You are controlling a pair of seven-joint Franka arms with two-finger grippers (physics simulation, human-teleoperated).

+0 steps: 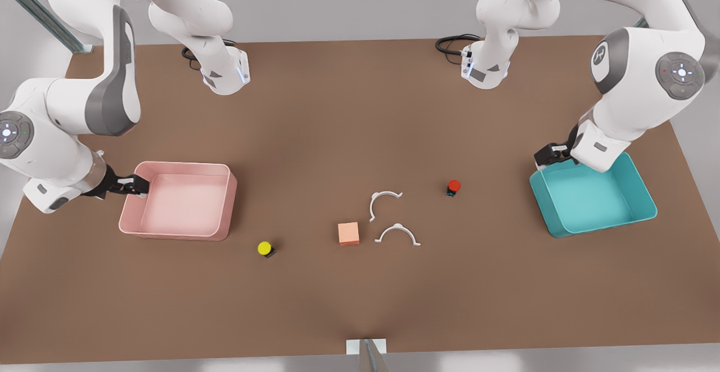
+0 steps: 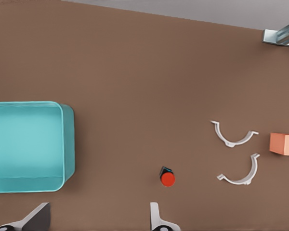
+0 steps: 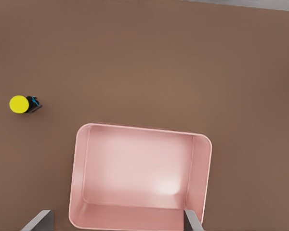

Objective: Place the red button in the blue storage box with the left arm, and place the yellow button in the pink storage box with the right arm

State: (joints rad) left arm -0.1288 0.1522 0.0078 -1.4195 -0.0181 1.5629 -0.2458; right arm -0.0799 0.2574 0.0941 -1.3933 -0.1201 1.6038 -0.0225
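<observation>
Front view shows the small red button [image 1: 454, 186] right of centre and the small yellow button [image 1: 265, 248] lower left of centre. Left gripper [image 1: 554, 154] at the teal-blue plastic box [image 1: 644, 189] and right gripper [image 1: 134, 186] at the pink plastic box [image 1: 225, 203] both hang spread and empty; each should descend squarely over its button.

We see the right gripper [image 1: 136, 186] hanging at the pink box [image 1: 175, 207] rim, and the left gripper [image 1: 554, 153] at the blue box [image 1: 590, 197] corner. The yellow button [image 1: 265, 248] and red button [image 1: 453, 187] sit on the table [image 1: 360, 107], well apart, with an orange block [image 1: 349, 233] and two white clips [image 1: 386, 201] between them.
</observation>
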